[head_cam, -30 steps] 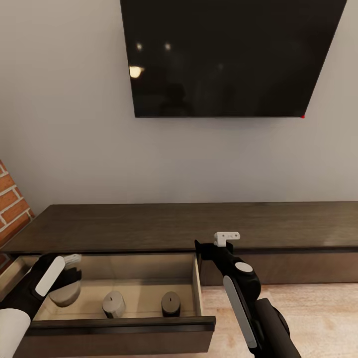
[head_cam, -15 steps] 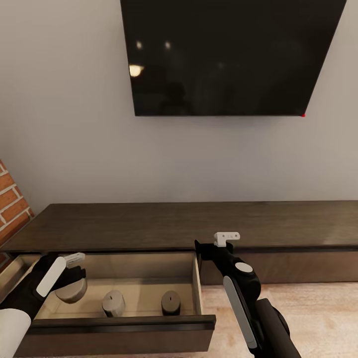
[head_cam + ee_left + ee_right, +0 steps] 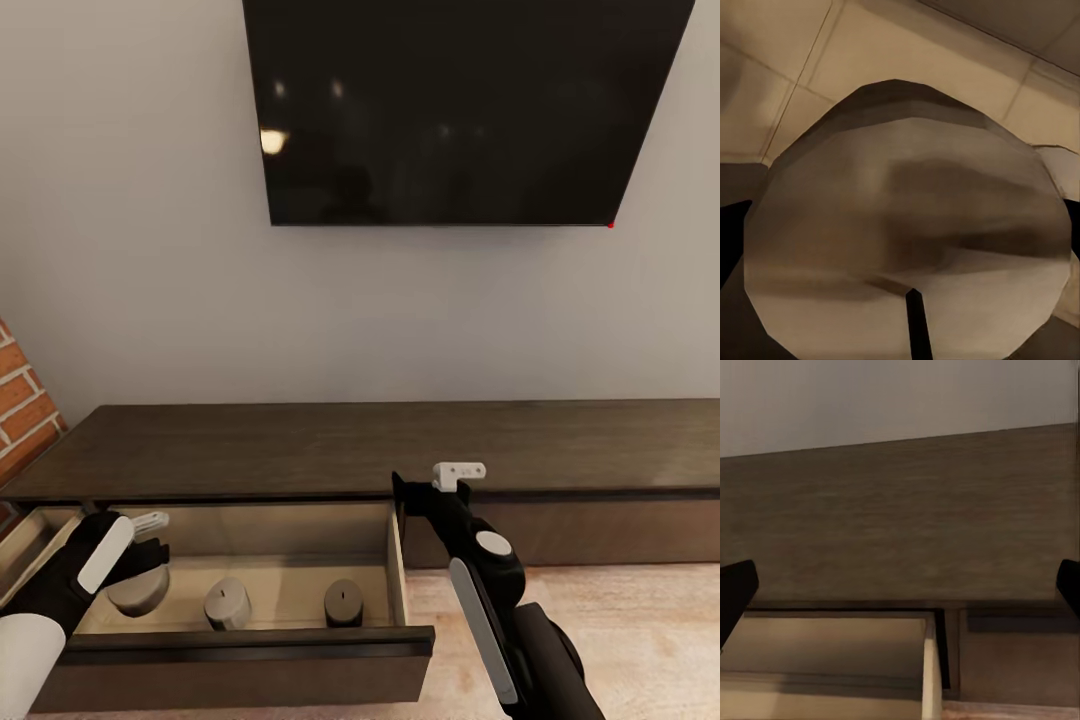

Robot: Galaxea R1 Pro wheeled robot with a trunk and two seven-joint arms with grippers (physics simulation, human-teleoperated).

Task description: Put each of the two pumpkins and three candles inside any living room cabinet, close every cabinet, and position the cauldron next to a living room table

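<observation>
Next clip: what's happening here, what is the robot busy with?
The robot faces a long dark cabinet below a wall TV, with one drawer pulled open. Its left gripper holds a candle inside the drawer, at its left end; whether the candle touches the drawer floor cannot be told. Two more candles already stand there. The right gripper hangs open by the drawer's right corner, holding nothing.

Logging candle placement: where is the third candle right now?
In the head view, the third candle is at the open drawer's left end, in the left gripper, beside two candles already inside.
</observation>
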